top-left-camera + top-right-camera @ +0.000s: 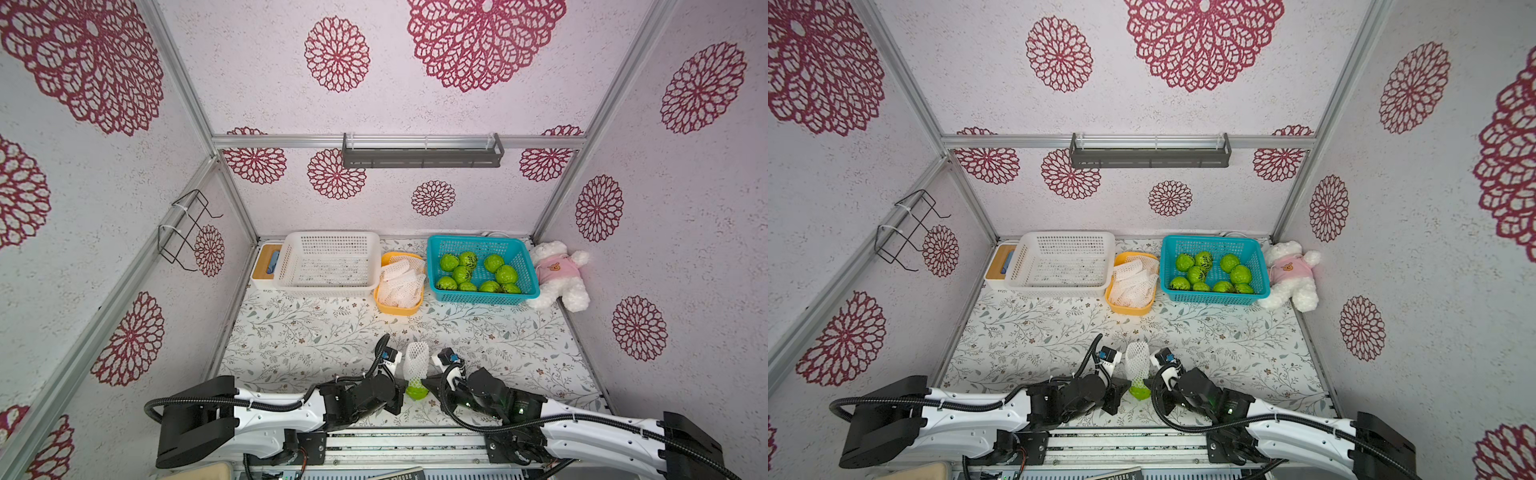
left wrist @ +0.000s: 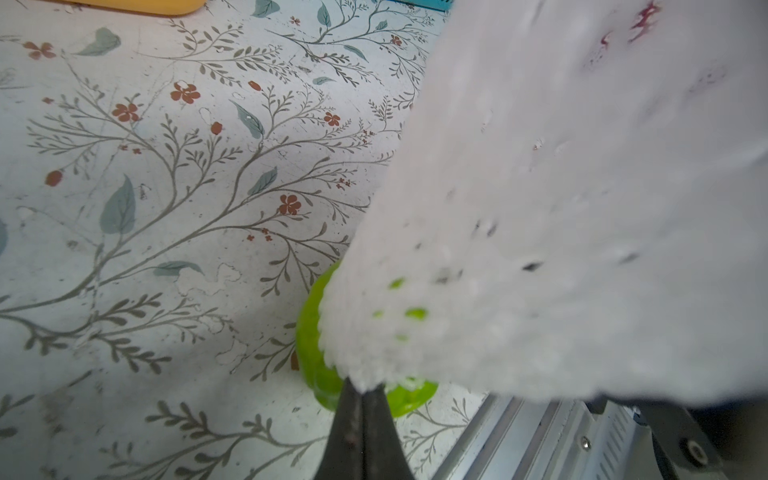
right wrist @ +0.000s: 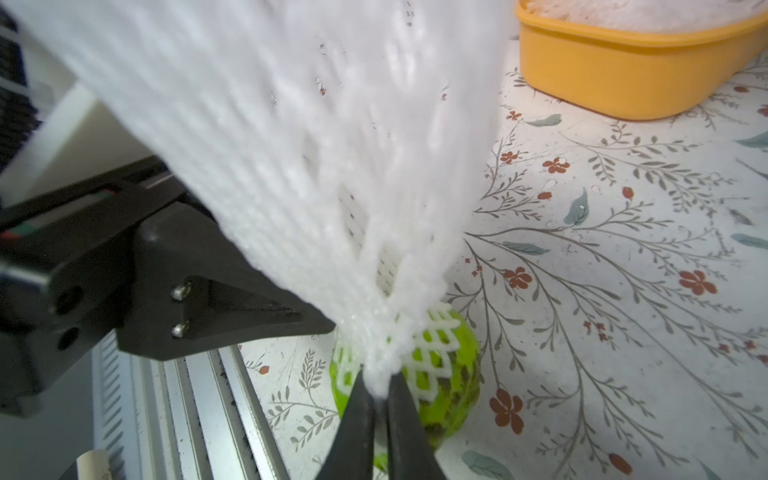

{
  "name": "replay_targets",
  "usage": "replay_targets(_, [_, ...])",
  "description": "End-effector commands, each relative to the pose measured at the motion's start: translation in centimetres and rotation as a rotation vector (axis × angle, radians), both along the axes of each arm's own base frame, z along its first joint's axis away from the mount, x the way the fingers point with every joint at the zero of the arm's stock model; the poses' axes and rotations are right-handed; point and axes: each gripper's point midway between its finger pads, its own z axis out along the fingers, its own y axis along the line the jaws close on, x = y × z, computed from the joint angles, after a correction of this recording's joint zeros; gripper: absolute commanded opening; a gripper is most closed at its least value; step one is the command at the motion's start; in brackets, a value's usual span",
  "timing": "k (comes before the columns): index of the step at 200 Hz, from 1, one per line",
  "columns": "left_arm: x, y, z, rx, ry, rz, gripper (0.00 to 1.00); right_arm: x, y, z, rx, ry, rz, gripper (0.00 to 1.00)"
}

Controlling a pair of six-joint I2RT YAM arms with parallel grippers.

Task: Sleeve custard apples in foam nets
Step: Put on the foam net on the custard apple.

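1. My left tool (image 2: 362, 388) is clamped together on the rim of the foam net (image 1: 417, 360).
2. My right tool (image 3: 377, 384) pinches the same rim from the opposite side.
3. The custard apple (image 1: 417, 391) sits on the surface (image 1: 299, 332) between them, its top just inside the net's mouth.

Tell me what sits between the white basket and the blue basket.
A yellow tray heaped with foam nets sits between the white basket and the blue basket; both top views show it.
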Motion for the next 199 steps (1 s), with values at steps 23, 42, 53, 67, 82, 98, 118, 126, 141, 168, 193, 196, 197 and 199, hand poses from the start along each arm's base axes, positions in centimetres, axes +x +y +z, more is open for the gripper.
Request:
replay_targets(23, [-0.1,-0.5,-0.2,-0.015,0.004,0.004,0.0,0.1,-0.3,-0.1,-0.003,0.012,-0.024,0.12])
replay_targets(42, [-0.1,-0.3,-0.4,-0.015,0.005,0.009,0.0,-0.1,-0.4,-0.3,-0.009,0.021,-0.018,0.13])
replay_targets(53, [-0.2,-0.4,-0.3,-0.018,0.006,0.005,0.0,-0.2,-0.5,-0.5,-0.011,0.026,-0.015,0.14])
replay_targets(67, [-0.3,-0.5,-0.3,-0.018,0.008,0.002,0.0,-0.4,-0.5,-0.5,-0.01,0.03,-0.007,0.16])
replay_targets(82, [-0.4,-0.9,-0.3,-0.014,0.011,-0.015,0.0,-0.6,-0.4,-0.3,-0.001,0.03,0.005,0.22])
replay_targets(98, [-0.6,-1.4,-0.5,0.001,0.014,-0.033,0.0,-0.8,-0.3,0.1,0.011,0.022,0.025,0.32])
replay_targets(118, [-0.7,-1.5,-0.9,0.015,0.02,-0.041,0.0,-1.4,-0.1,1.4,0.046,0.004,0.063,0.4])
replay_targets(126, [-0.7,-1.5,-0.8,0.014,0.019,-0.039,0.0,-1.5,-0.1,1.9,0.062,-0.002,0.069,0.44])
replay_targets(141, [-0.7,-1.3,-0.8,0.021,0.016,-0.036,0.0,-1.4,-0.4,3.0,0.096,-0.02,0.058,0.5])
replay_targets(168, [-0.6,-1.2,-0.6,0.027,0.009,-0.032,0.0,-0.2,-1.6,4.5,0.142,-0.04,-0.038,0.62])
replay_targets(193, [-0.5,-1.5,-0.6,0.036,0.008,-0.04,0.0,1.0,-2.4,4.7,0.142,-0.002,-0.131,0.65])
replay_targets(196, [-0.5,-1.6,-0.5,0.035,0.008,-0.041,0.0,1.1,-2.5,4.7,0.14,0.006,-0.141,0.65])
replay_targets(197, [-0.5,-1.6,-0.5,0.035,0.008,-0.04,0.0,1.2,-2.5,4.7,0.14,0.009,-0.144,0.65])
replay_targets(199, [-0.5,-1.6,-0.6,0.037,0.008,-0.042,0.0,1.3,-2.6,4.7,0.139,0.016,-0.152,0.65])
